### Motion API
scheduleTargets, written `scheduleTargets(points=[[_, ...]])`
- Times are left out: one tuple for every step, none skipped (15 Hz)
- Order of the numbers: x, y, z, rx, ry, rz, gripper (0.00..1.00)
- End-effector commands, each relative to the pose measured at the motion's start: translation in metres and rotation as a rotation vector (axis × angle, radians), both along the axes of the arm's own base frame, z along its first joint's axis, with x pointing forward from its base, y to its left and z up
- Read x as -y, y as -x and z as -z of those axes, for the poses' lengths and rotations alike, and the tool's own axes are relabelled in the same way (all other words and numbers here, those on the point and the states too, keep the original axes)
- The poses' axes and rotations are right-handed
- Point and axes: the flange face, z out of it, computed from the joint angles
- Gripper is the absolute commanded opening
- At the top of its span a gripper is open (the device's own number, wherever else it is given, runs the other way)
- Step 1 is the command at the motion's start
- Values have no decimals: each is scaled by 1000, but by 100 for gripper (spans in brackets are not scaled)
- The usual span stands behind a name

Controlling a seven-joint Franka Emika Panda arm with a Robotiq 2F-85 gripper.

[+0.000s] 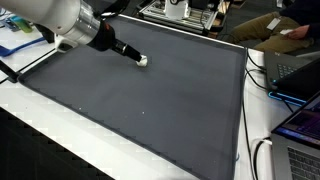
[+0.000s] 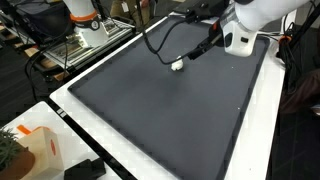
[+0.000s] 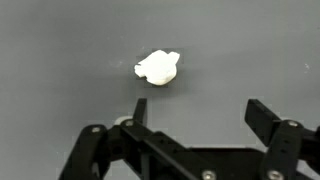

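The gripper (image 3: 195, 108) hangs with its jaws spread wide and nothing between them, over a dark grey mat (image 3: 60, 50) that covers the worktop (image 1: 256, 112). In the wrist view a small white lump (image 3: 158, 67) lies on the mat just ahead of the fingertips, clear of both and nearer the finger at the picture's left. In both exterior views the lump sits right by the gripper's tip.
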Motion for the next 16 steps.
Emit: scheduleTargets(points=[[-29, 31, -45, 32, 40, -10, 100], [-36, 36, -55, 55, 53, -14, 100], [-45, 42, -65, 78, 61, -31, 100], [-55, 47, -71, 112, 72, -93, 100], [-63, 51, -79, 153, 76, -91, 100], [-70, 54, -82, 194, 68, -71, 100], [-76, 59, -84, 225, 50, -64, 100], [-83, 63, -86, 263, 26, -55, 100], [-88, 66, -85, 314, -6, -87, 100], [-89, 68, -86, 384, -17, -110, 100], [-91, 47, -87, 318, 13, -91, 100], [-93, 51, -86, 354, 6, -99, 100], [-94, 55, -86, 368, 4, -105, 100], [-93, 57, -86, 372, 3, -107, 100], [-93, 59, -86, 371, 3, -108, 100], [-92, 60, -87, 372, 2, -109, 100]])
